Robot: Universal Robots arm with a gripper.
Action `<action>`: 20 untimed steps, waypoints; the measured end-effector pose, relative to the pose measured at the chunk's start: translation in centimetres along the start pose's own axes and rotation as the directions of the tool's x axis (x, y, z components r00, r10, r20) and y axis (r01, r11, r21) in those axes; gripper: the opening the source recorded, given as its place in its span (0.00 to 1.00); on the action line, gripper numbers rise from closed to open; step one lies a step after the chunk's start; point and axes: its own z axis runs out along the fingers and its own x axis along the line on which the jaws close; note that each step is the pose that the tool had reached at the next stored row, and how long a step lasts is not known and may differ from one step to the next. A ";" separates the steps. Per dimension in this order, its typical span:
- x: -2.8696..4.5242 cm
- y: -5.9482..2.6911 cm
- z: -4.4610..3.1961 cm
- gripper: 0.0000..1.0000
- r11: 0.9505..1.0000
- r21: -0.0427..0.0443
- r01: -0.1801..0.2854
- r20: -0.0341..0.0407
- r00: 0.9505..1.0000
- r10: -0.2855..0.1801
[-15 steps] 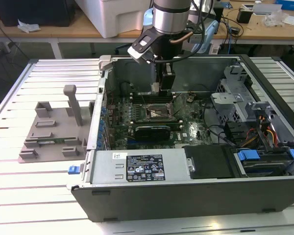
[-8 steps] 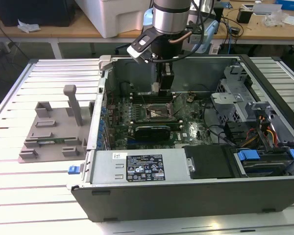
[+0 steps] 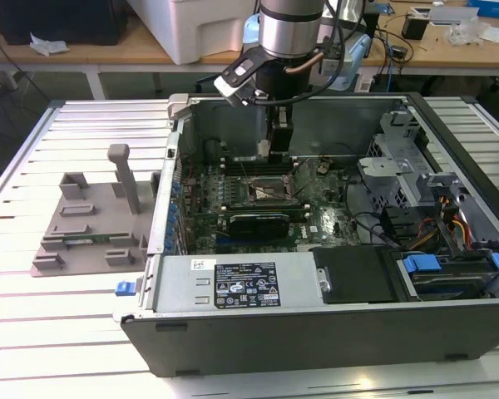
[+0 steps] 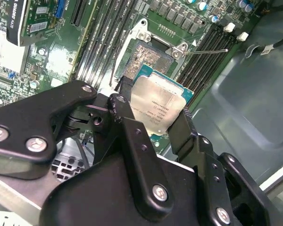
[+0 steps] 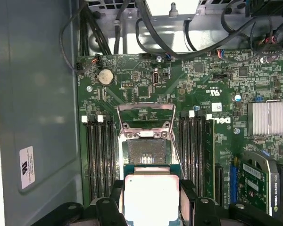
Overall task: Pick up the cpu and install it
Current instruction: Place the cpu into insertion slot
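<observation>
"While you hang over the board, log status: what is done, what is left?"

"Pick-up done, by my reading. My gripper (image 4: 155, 110) has its jaws closed on the cpu (image 4: 161, 106), fingers (image 4: 183, 128) pressing two opposite edges. Install not done. The cpu is in the air inside the computer case (image 3: 316, 349), just beside the socket (image 5: 146, 153) and not yet centred over it (in the first wrist view its edge meets the socket's edge with hardly any overlap). Socket bare, pin field exposed, retention frame (image 5: 146, 115) swung up and open."

"And the cpu itself?"

"Flat, square. Silver-grey top plate, faint print on it, thin green border round the plate. Plate side faces up, away from the motherboard (image 5: 198, 94). Looks about level with the board; finer tilt I cannot judge."
</observation>
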 end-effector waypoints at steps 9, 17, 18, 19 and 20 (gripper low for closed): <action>0.08 0.00 0.07 0.55 0.997 0.000 0.079 0.057 0.995 -0.079; 0.08 0.00 0.21 0.55 0.997 0.000 0.080 0.057 0.995 -0.080; 0.09 0.00 0.31 0.55 0.997 0.000 0.080 0.057 0.995 -0.080; 0.11 0.01 0.42 0.55 0.997 0.000 0.080 0.058 0.995 -0.080; 0.12 0.01 0.50 0.55 0.997 0.000 0.080 0.058 0.995 -0.080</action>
